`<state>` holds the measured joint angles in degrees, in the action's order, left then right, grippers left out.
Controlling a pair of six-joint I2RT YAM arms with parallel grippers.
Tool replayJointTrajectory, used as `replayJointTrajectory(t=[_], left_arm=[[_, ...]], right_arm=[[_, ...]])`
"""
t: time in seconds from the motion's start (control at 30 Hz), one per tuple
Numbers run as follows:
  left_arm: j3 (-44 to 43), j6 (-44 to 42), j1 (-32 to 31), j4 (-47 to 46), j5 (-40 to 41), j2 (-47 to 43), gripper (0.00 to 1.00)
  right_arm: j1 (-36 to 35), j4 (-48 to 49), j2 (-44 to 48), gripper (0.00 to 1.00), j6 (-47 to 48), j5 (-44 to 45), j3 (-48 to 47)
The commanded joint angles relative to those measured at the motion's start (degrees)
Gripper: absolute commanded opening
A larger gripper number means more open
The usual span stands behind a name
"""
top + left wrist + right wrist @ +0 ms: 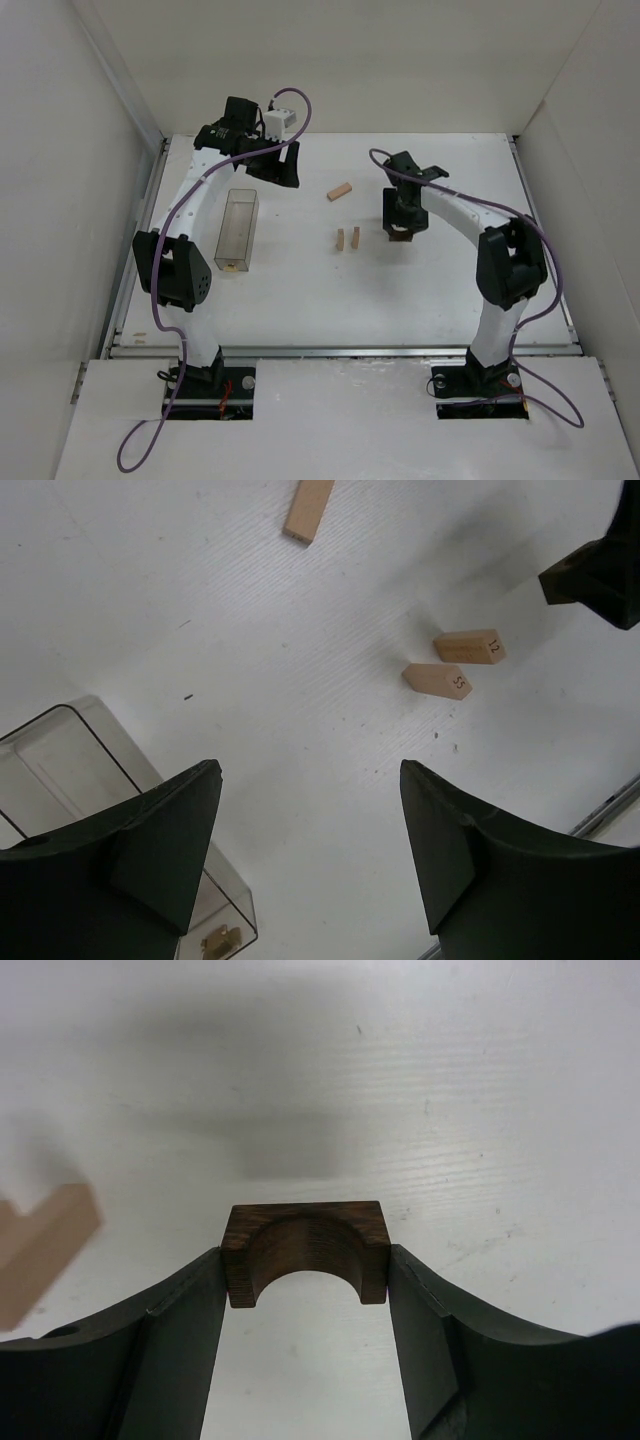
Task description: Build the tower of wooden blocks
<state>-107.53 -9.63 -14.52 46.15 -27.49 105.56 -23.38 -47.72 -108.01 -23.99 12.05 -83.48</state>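
Note:
Two small light-tan wooden blocks [340, 239] [355, 237] stand upright side by side at mid-table. They also show in the left wrist view [437, 679] [468, 646]. A third tan block [340, 190] lies flat farther back and shows in the left wrist view too [308, 508]. My right gripper [401, 232] is just right of the uprights. It is shut on a dark brown arch-shaped block [305, 1235], held low over the table. Two tan blocks show in part at the left of the right wrist view. My left gripper [275, 168] is open and empty at the back left [310, 780].
A clear plastic rectangular box [237, 230] lies at the left, below my left gripper, with a small tan piece [220, 942] inside its near end. White walls enclose the table on the left, back and right. A metal rail [340, 350] runs along the front edge.

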Motion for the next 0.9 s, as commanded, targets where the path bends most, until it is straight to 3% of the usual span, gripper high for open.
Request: replayJointTrajectory(t=[0.0, 0.3, 0.53, 0.87], left_arm=[[-0.8, -0.1, 0.3, 0.6, 2.8, -2.5, 0.69], [1.1, 3.6, 1.3, -1.9, 12.5, -2.5, 0.69], [1.1, 4.1, 1.3, -1.9, 12.0, -2.5, 0.69], [1.6, 3.6, 1.3, -1.9, 11.5, -3.0, 0.69]], right_arm=[[-2.8, -5.2, 5.8, 0.03, 0.4, 3.6, -9.1], [-12.8, -10.4, 2.0, 0.03, -2.2, 0.9, -18.8], [-15.3, -12.2, -2.6, 0.03, -2.7, -0.3, -26.2], [-15.3, -12.8, -6.5, 0.03, -1.6, -0.3, -28.6]])
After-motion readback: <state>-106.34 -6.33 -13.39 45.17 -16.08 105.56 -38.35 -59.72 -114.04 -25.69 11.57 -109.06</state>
